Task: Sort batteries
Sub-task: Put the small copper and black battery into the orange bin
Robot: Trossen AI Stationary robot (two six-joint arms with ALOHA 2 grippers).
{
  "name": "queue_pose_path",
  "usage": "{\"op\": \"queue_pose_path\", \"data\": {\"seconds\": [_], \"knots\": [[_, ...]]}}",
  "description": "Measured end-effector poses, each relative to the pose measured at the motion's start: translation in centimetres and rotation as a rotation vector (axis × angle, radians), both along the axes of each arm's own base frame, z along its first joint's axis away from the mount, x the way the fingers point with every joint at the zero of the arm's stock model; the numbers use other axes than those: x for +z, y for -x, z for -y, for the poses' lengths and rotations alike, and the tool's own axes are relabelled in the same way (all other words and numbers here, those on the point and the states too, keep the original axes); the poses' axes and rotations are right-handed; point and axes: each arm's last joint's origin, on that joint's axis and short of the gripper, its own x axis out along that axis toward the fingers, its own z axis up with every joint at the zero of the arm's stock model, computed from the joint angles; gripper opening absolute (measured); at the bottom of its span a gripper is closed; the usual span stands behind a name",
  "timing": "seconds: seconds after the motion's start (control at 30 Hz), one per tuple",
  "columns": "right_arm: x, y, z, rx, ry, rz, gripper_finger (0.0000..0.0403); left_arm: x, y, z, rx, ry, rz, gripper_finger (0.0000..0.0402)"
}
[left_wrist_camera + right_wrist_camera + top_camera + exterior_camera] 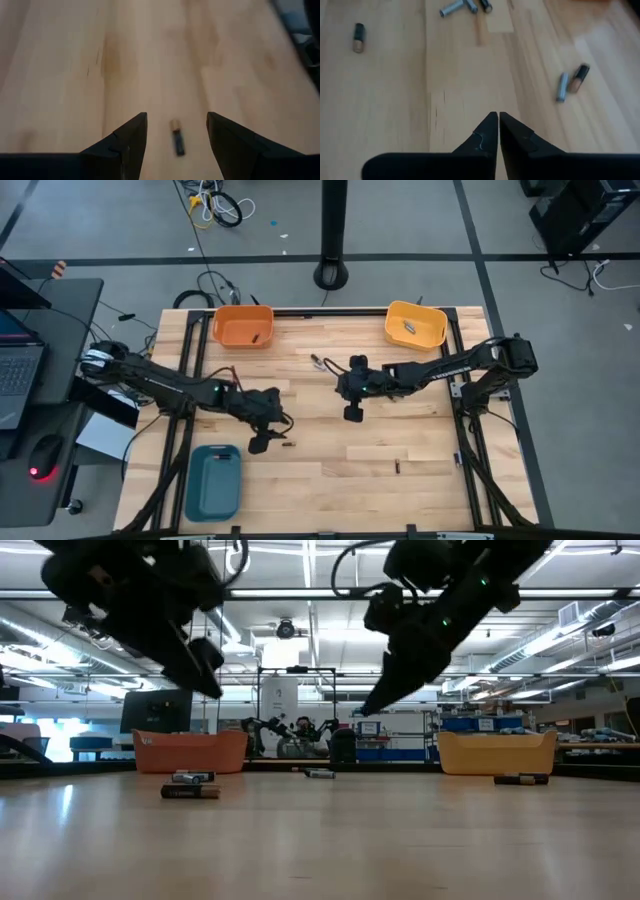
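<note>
- Left wrist view shows one small battery [177,138] lying flat on the wooden table [60,65]. Its long side runs the same way the fingers point, and its gold end faces away from the camera.
- The left gripper [177,131] has its two dark fingers [131,137] spread wide, one on each side of the battery. They do not touch it and hold nothing.
- From the high view, the left gripper [262,442] is near the front left of the table [420,430], and the same battery [288,445] lies just beside it, close to the teal tray [212,481].
- The right gripper [498,129] has its fingers [487,131] pressed together with nothing between them.
- Only the right wrist view shows a pair of batteries [572,80] lying side by side, one dark battery [359,37] alone, and a small bunch [465,6] farther off.
- The high view shows the right gripper [353,413] over the middle of the table, the orange bin [243,326], the yellow bin [416,323] and a lone battery [396,467] toward the front.
- The low view shows both grippers hanging above the table, with a battery [190,791] lying on its side below.
</note>
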Motion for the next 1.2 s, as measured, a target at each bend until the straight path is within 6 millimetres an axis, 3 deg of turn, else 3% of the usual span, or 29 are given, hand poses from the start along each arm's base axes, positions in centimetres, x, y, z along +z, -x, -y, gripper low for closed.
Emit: {"op": "queue_pose_path", "data": {"seconds": [0.2, 0.4, 1.0, 1.2], "knots": [[-0.5, 0.2, -0.6, -0.005, -0.021, 0.001, 0.0035, -3.4, -1.1, 0.5, 0.046, 0.072, -0.172, 0.0214], [-0.3, 0.0, -0.8, 0.016, -0.009, 0.028, 0.0024, -4.9, -3.0, 2.5, -0.031, 0.113, -0.256, 0.0214], [0.1, -0.3, -0.7, 0.038, 0.021, 0.067, 0.0022, -5.2, -3.4, 2.6, -0.044, 0.101, -0.253, 0.0214], [0.3, -0.4, -0.6, 0.022, 0.018, 0.096, 0.0023, -5.1, -3.0, 4.1, -0.046, 0.13, -0.265, 0.0214]]}}
